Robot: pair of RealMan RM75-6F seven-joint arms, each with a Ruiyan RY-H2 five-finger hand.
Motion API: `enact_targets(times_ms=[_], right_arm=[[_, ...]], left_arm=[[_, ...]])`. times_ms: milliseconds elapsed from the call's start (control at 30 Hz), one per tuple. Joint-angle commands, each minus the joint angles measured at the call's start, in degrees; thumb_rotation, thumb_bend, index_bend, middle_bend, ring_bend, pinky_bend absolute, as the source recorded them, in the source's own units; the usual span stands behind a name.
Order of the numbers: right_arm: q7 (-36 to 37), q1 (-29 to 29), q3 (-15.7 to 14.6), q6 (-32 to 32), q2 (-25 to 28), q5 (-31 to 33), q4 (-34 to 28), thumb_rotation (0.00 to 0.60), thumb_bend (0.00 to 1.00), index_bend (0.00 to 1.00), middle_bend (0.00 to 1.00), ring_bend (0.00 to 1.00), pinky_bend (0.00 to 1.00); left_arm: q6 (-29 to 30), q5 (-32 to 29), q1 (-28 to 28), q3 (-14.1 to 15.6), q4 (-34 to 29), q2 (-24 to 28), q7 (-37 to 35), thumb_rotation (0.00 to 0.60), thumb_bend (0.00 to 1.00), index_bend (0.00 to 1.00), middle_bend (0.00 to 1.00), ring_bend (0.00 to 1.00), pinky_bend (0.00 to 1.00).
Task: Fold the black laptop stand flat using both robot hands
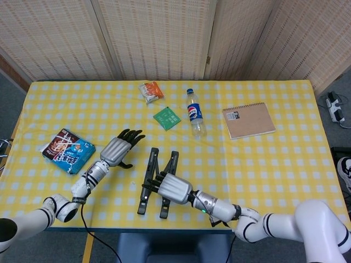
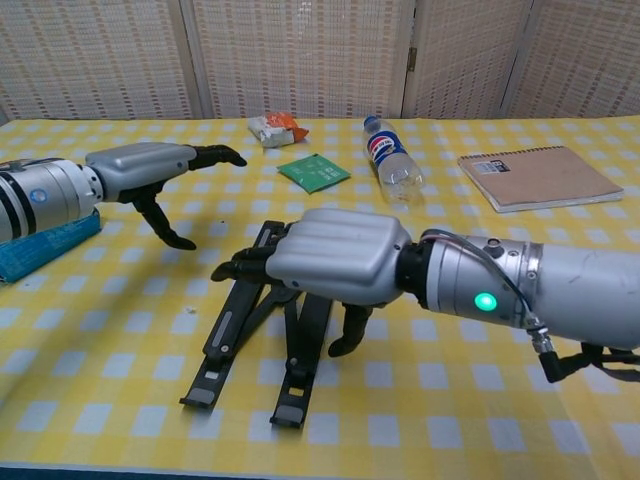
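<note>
Laptop stand (image 1: 157,181) (image 2: 262,315): black, lying low on the yellow checked table (image 1: 274,175) (image 2: 120,380), near the front edge and a little left of centre. Its two bars sit close together, nearly parallel, a little apart towards 12 o'clock and splaying slightly towards 6 o'clock.

Your right hand (image 1: 174,189) (image 2: 330,258) lies palm down across the stand, covering the middle of both bars. Fingers (image 2: 245,268) reach out to 9 o'clock over the left bar; the thumb hangs down beside the right bar. The hand is not clamping the stand, it only lies over it.

Your left hand (image 1: 116,150) (image 2: 150,170) is off the stand, at its 10 o'clock, above the cloth. Fingers (image 1: 130,136) stretched forward and apart, thumb hooked down, nothing in it.

Around the work area, from the stand:
- Blue snack bag (image 1: 68,151) (image 2: 40,245) at 9 o'clock, near the left edge, just beyond your left forearm.
- Green packet (image 1: 166,118) (image 2: 313,171) at 12 o'clock, flat on the cloth.
- Orange and white snack pack (image 1: 151,91) (image 2: 276,128) further out, about 12 o'clock, near the far edge.
- Pepsi bottle (image 1: 194,113) (image 2: 391,160) on its side at 1 o'clock, cap pointing to the far edge.
- Spiral notebook (image 1: 248,120) (image 2: 540,178), brown cover, at 2 o'clock, well apart from both hands.
</note>
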Motion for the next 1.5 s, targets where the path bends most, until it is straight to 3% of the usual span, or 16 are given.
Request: enact_targets(times_ms=[33,267,700,1000,1133,1367,1500], right_arm=[[-4.82,5.23,1.93,-9.92,4.4,5.31,-5.12,0.6,0.07,0.0,0.0,0.0,0.0],[-8.11,8.33,2.56,-13.7,2.7,8.06,-2.42,0.6,0.07,0.0,0.0,0.0,0.0],[-6.0,11.86,2.12,-15.97,-0.42,9.42,2.14,0.6,0.07,0.0,0.06,0.0,0.0],[-5.04,13.68,1.95,-17.1,-1.75,10.52,4.28,0.6,0.19,0.01,0.1,0.01,0.0],[-4.09,14.0,1.74,-16.11,-2.25,9.83,5.05,0.6,0.19,0.11,0.16,0.04,0.0],[0.77,13.51,0.64,-11.34,-2.69,5.93,6.62,0.6,0.27,0.47,0.4,0.23,0.0],[4.13,13.42,-0.65,-8.69,-2.71,3.02,7.93,0.6,0.31,0.59,0.49,0.31,0.0]], left_arm=[[0.05,-0.61,0.79,-0.12,-1.31,1.16,0.08,0.6,0.18,0.0,0.01,0.0,0.0],[-0.09,-1.49,1.79,-0.45,-1.84,2.14,-0.58,0.6,0.18,0.0,0.0,0.0,0.0],[-0.32,-1.57,2.91,-0.47,-0.48,2.51,-2.49,0.6,0.18,0.0,0.0,0.0,0.0],[-0.44,-1.37,3.3,-0.51,0.08,2.5,-3.33,0.6,0.18,0.0,0.0,0.0,0.0],[-0.15,-1.2,3.57,-0.49,0.21,2.63,-3.45,0.6,0.18,0.0,0.0,0.0,0.0],[0.3,-1.01,3.91,-0.61,0.32,2.7,-3.72,0.6,0.18,0.0,0.0,0.0,0.0],[0.31,-0.95,3.96,-0.68,0.04,2.77,-3.5,0.6,0.18,0.0,0.0,0.0,0.0]])
